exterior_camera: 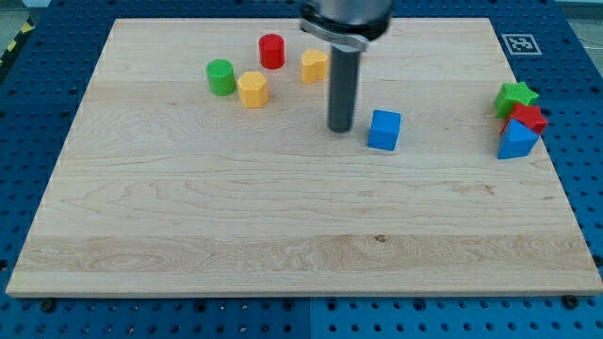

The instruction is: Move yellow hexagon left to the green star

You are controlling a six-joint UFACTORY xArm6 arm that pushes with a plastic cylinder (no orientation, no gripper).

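Right now the rod stands near the middle of the upper half of the frame, its tip (340, 128) resting on the surface (283, 217) just left of the blue cube (383, 130). There are no jaws on this arm to be spread or pressed together; the rod touches no block that I can see.

There are two yellow blocks in the upper left-centre. One (315, 66) sits just up and left of the rod and looks the less hexagonal; the other (252, 89) lies between the green cylinder (221, 77) and the red cylinder (272, 51). I take the second as the yellow hexagon, though the shape is small. The green star (516, 96) sits far off at the right edge, touching a red block (529, 118) above a blue one (516, 140).

My read is that the approach is in hand and no push has begun. Next, the tip would need to get round to the hexagon's left side and drive it rightward, stopping just left of the star.

The hexagon is squat and near-symmetric, with no long axis or heading to speak of.
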